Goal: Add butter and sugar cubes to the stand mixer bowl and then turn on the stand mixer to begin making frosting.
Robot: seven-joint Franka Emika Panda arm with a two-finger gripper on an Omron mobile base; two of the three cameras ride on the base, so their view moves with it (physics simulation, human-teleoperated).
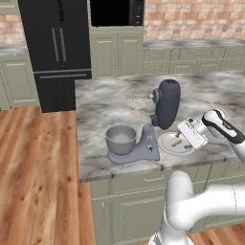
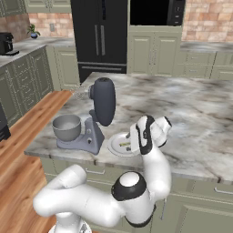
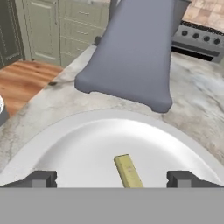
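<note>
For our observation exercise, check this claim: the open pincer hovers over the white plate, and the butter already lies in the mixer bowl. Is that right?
One detail is wrong. The butter lies on the plate, not in the bowl, as the hand view shows. The rest stands: the open pincer hovers over the plate.

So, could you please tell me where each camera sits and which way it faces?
Left base view: behind-left, looking down at the stand mixer; arm lower right.
Right base view: behind-right, same counter; arm lower left.
Hand view: on the hand, above the butter between open gripper tips.
All share the plate.
</note>
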